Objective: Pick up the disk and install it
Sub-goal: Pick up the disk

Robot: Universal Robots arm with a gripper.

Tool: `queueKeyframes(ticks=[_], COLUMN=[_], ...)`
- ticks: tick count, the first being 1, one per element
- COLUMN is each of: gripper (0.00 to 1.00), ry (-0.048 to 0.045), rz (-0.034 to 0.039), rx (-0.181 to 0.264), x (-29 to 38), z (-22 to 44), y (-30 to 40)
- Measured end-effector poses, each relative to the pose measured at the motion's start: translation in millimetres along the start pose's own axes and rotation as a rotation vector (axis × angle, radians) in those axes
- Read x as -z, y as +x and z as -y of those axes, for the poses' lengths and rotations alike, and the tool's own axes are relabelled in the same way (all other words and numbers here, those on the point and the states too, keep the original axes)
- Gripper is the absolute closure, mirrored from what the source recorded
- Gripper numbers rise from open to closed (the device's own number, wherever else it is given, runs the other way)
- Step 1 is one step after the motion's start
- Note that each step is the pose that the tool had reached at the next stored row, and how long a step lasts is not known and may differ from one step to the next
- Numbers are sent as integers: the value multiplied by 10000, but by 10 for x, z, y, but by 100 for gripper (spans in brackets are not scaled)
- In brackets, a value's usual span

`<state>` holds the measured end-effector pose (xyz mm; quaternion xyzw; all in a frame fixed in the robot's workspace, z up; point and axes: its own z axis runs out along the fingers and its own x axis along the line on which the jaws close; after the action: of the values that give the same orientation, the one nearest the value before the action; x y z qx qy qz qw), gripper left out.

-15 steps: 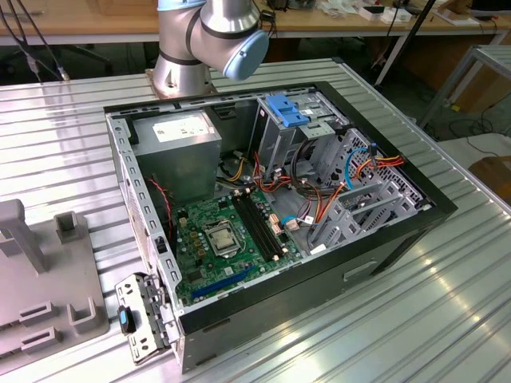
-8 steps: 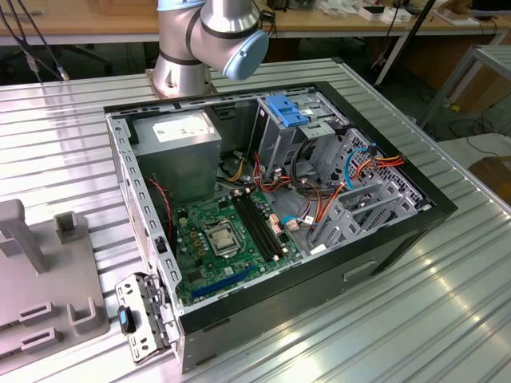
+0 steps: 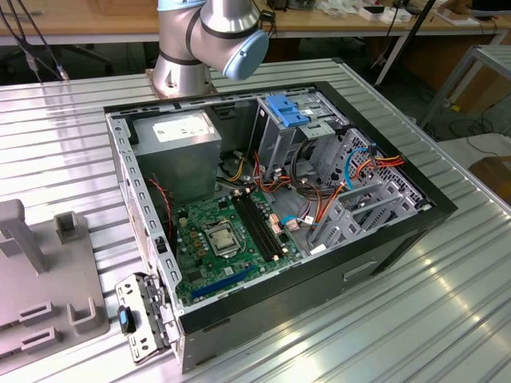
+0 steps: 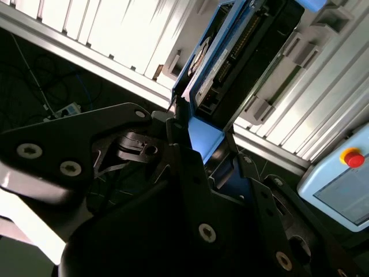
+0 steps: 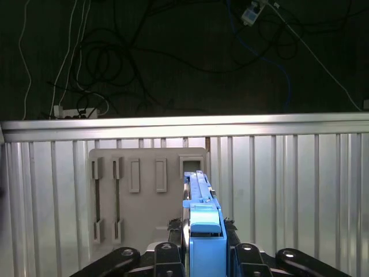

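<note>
I have the disk (image 5: 199, 199) clamped edge-on, the gripper (image 5: 203, 254) closed on its blue carrier.
Exterior view: grey holder (image 3: 56, 271) at 8 o'clock of the open case (image 3: 375, 259).

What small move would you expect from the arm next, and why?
Probably a short swing toward the open computer case. The tool looks clamped on the disk, held edge-on above the grey holder on the table, seemingly lifted free of it. The metal drive cage inside the case is where it likely belongs.
</note>
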<state>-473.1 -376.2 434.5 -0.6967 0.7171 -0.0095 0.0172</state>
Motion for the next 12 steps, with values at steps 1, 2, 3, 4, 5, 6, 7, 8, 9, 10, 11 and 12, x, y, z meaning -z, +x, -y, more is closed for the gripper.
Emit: queueKeyframes(ticks=[1, 2, 3, 4, 5, 6, 7, 8, 9, 10, 11, 12], gripper=[63, 63, 63, 63, 63, 63, 63, 63, 63, 63, 63, 63], ry=[0, 0, 0, 1, 0, 0, 0, 0, 0, 0, 0, 0], rz=[0, 0, 0, 0, 0, 0, 0, 0, 0, 0, 0, 0], rx=[0, -1, 0, 0, 0, -1, 0, 0, 0, 0, 0, 0], x=[8, 14, 21, 29, 37, 44, 55, 65, 71, 76, 83, 90], z=[0, 0, 1, 1, 1, 1, 2, 2, 2, 3, 3, 3], y=[0, 0, 0, 0, -1, -1, -1, -1, -1, -1, -1, -1])
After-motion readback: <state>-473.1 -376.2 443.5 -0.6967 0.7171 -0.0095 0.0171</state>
